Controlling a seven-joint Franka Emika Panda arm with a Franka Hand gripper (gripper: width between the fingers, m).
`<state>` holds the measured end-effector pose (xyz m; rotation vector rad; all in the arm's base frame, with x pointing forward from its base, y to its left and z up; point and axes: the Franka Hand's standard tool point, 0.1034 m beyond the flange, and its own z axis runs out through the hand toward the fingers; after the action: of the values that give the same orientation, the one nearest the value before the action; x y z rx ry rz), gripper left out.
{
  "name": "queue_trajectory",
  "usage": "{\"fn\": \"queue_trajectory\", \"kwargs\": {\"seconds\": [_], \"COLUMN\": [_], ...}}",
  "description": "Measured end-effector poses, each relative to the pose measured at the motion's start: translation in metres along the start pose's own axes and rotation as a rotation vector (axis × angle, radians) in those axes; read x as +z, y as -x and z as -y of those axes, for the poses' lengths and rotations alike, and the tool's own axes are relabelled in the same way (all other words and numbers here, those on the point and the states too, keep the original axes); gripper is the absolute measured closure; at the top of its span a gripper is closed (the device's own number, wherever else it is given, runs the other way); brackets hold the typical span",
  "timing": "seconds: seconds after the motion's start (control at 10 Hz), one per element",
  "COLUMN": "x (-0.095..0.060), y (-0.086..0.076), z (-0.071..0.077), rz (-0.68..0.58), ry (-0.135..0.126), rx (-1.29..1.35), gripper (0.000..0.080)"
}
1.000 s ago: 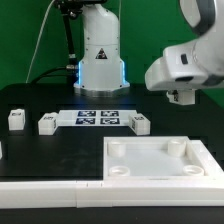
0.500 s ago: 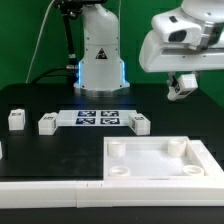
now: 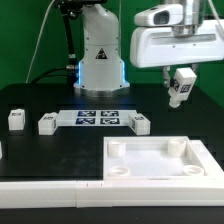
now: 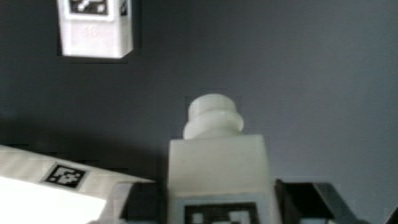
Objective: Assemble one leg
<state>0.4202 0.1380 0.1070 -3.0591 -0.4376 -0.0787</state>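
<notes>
My gripper (image 3: 180,84) hangs high at the exterior view's right, shut on a white leg (image 3: 179,90) with a tag on its face, well above the table. In the wrist view the held leg (image 4: 217,165) sits between the dark fingers (image 4: 148,205), its round peg pointing away from the gripper. Three more legs lie on the black table: one (image 3: 15,119) at the far left, one (image 3: 47,123) beside it, and one (image 3: 140,124) right of the marker board. One of them (image 4: 98,30) shows in the wrist view.
The large white panel (image 3: 160,172) with round corner sockets lies at the front right. The marker board (image 3: 98,118) lies mid-table; the white panel's corner (image 4: 54,185) shows in the wrist view. The robot base (image 3: 100,55) stands at the back.
The arm has swung toward the exterior view's left and turned. The gripper and the held leg now show below the wrist, pointing down.
</notes>
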Motion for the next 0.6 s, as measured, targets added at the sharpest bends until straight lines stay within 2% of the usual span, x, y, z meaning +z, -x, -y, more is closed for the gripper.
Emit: {"fn": "queue_trajectory", "kwargs": {"seconds": [0.1, 0.2, 0.4, 0.6], "x": [0.000, 0.000, -0.005, -0.009], "y": [-0.001, -0.008, -0.044, -0.078], "z": [-0.008, -0.011, -0.019, -0.037], "rz": [0.007, 0.000, -0.033, -0.073], "ry": [-0.005, -0.008, -0.027, -0.035], "rx": [0.034, 0.045, 0.049, 0.014], "gripper": [0.0511, 0.0511, 0.0511, 0.0511]}}
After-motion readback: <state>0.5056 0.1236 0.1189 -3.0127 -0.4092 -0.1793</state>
